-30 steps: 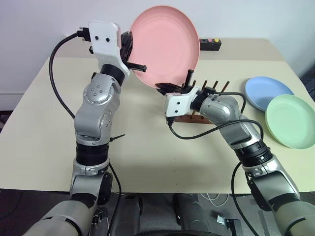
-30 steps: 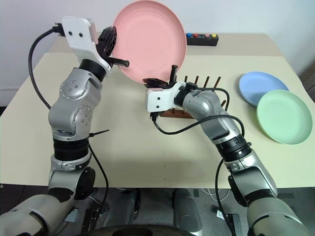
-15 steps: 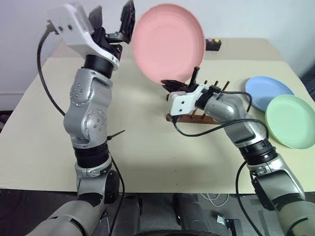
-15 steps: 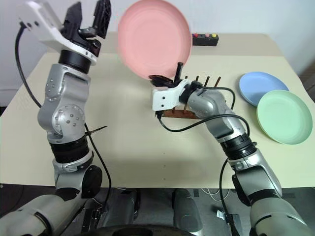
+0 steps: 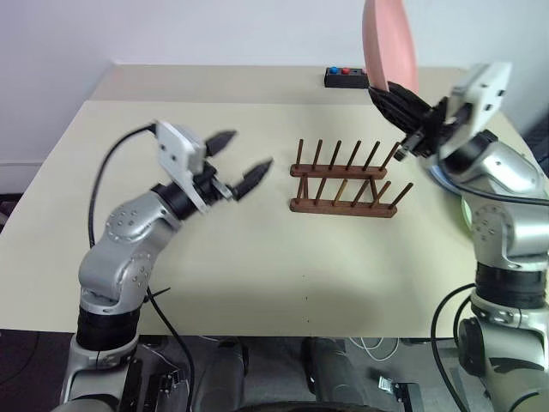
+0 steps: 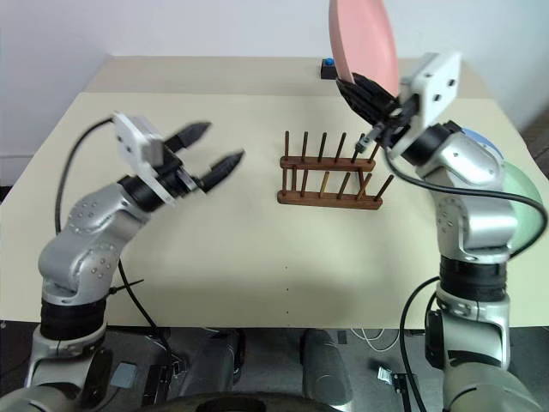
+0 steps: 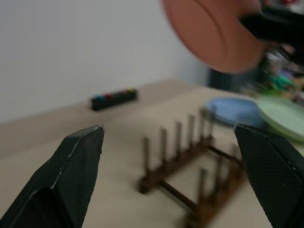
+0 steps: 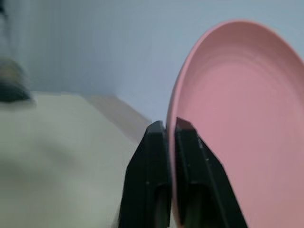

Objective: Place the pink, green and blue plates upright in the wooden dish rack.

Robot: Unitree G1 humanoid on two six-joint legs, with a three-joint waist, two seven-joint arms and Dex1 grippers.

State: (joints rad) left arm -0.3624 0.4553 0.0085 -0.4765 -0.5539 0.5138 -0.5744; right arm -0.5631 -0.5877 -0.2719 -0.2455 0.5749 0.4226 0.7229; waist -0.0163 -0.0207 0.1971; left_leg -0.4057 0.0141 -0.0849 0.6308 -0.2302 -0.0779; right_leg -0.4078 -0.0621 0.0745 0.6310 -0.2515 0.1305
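The pink plate point(image 5: 388, 34) hangs upright and nearly edge-on above the table's far right, my right gripper point(image 5: 377, 88) shut on its lower rim; the right wrist view shows both fingers point(image 8: 156, 142) pinching that rim. The wooden dish rack point(image 5: 343, 180) stands on the table's middle with nothing between its pegs, below and left of the plate. My left gripper point(image 5: 249, 150) hovers left of the rack, open, holding nothing and pointing at it. The blue plate point(image 7: 232, 105) and the green plate point(image 7: 285, 111) lie flat on the table to the right of the rack, mostly behind my right arm.
A black box with coloured buttons point(image 5: 345, 77) sits at the table's far edge behind the rack. The beige table point(image 5: 257, 257) has bare room in front of and left of the rack.
My left gripper opened, let go of the pink plate and dropped back toward the left. My right gripper kept its hold and carried the plate up and right, turning it edge-on.
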